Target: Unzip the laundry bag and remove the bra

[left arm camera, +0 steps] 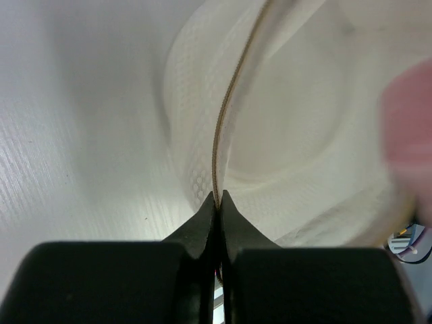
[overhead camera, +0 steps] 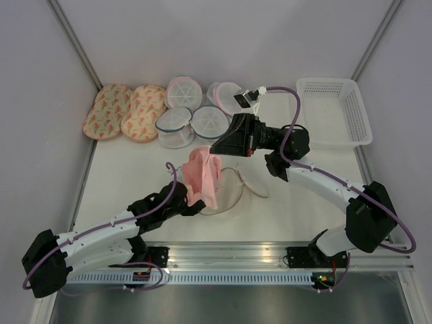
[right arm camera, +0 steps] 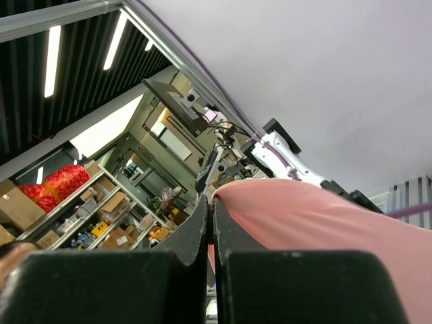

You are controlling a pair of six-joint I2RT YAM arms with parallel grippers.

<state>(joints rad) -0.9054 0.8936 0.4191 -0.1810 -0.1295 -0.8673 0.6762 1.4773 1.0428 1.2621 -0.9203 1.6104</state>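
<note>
**A:** Top view first. Which step is this?

**B:** The last one, I'd judge. The laundry bag (overhead camera: 237, 191) lies open near the table's middle. The bra (overhead camera: 204, 177) hangs bunched over the bag's 9 o'clock side, pinched at its top by the right gripper (overhead camera: 216, 154). The left gripper (overhead camera: 194, 204) sits at the bag's 8 o'clock rim.

**A:** And the next move?

**B:** Probably carrying the bra clear while the left arm pins the bag down so it doesn't ride up with it. The basket (overhead camera: 334, 111) at 2 o'clock is one possible spot, though the task names none. The bra hides its own lower end, so I can't tell whether it has fully left the bag.

**A:** Left wrist view?

**B:** The fingers (left arm camera: 199, 226) are pressed together on the bag's zip edge, and a thin brown line runs from them toward 12 o'clock. The bra is only a pink blur at 3 o'clock. No zip pull shows.

**A:** Right wrist view?

**B:** That camera tilts up at the ceiling and some distant shelves. The jaws are closed, with pink fabric spilling out toward 4 o'clock. How much cloth sits between them is hard to judge. The bag and table are out of frame.
</note>
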